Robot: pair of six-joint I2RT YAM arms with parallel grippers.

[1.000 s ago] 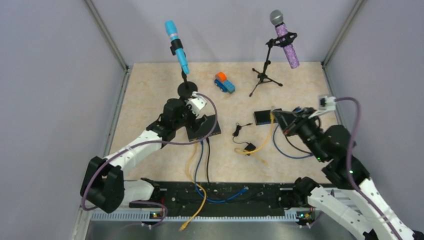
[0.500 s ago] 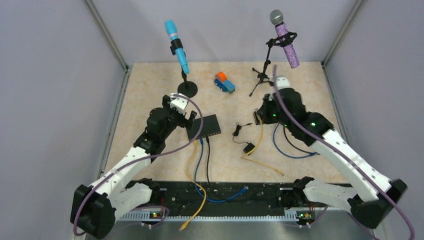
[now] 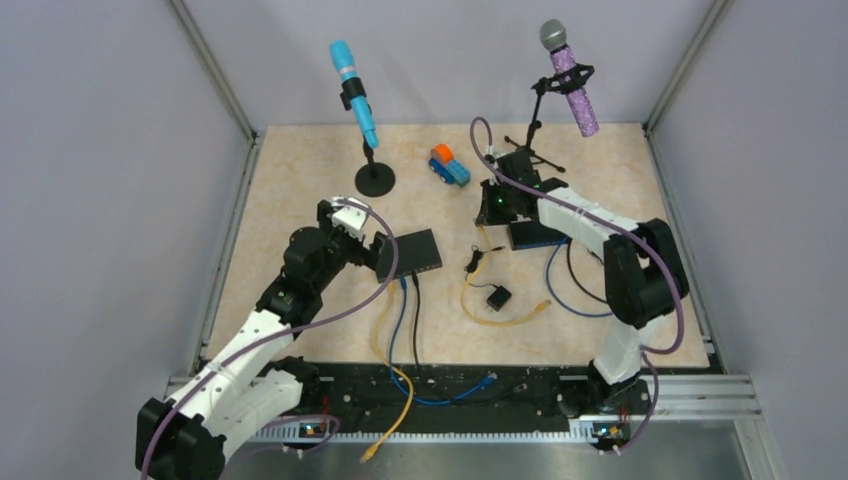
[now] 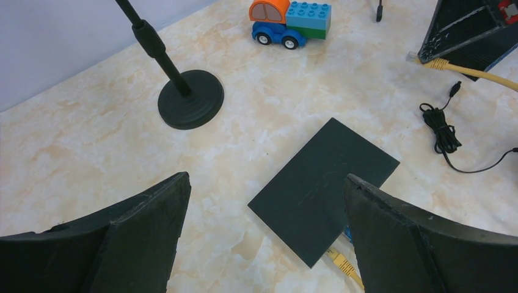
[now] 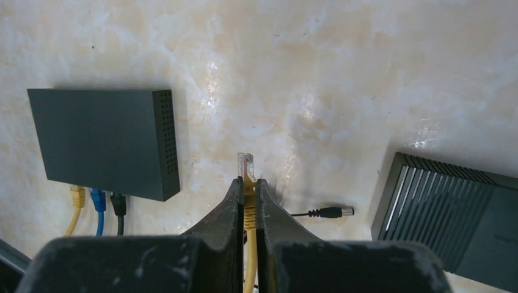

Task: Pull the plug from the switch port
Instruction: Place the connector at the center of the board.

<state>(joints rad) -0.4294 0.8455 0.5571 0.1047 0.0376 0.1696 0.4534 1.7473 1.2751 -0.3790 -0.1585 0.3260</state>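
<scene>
My right gripper (image 5: 247,181) is shut on the yellow cable just behind its clear plug (image 5: 246,165). The plug hangs free above the tabletop, out of any port. The ribbed right switch (image 5: 452,213) lies to its right, the plain left switch (image 5: 101,140) to its left with yellow, blue and black cables plugged in. From above, the right gripper (image 3: 490,210) hovers left of the right switch (image 3: 535,235). My left gripper (image 4: 266,178) stands wide open just off the back-left corner of the left switch (image 4: 324,183), holding nothing.
A blue microphone's round base (image 3: 375,180) and a toy truck (image 3: 449,165) stand behind the switches. A purple microphone on a tripod (image 3: 527,150) is at the back right. A black adapter (image 3: 498,297) and the loose yellow cable (image 3: 500,318) lie mid-table.
The right arm swung down and left from the right switch, carrying the yellow plug away from it. The left gripper rose a little and shifted slightly left, staying open.
</scene>
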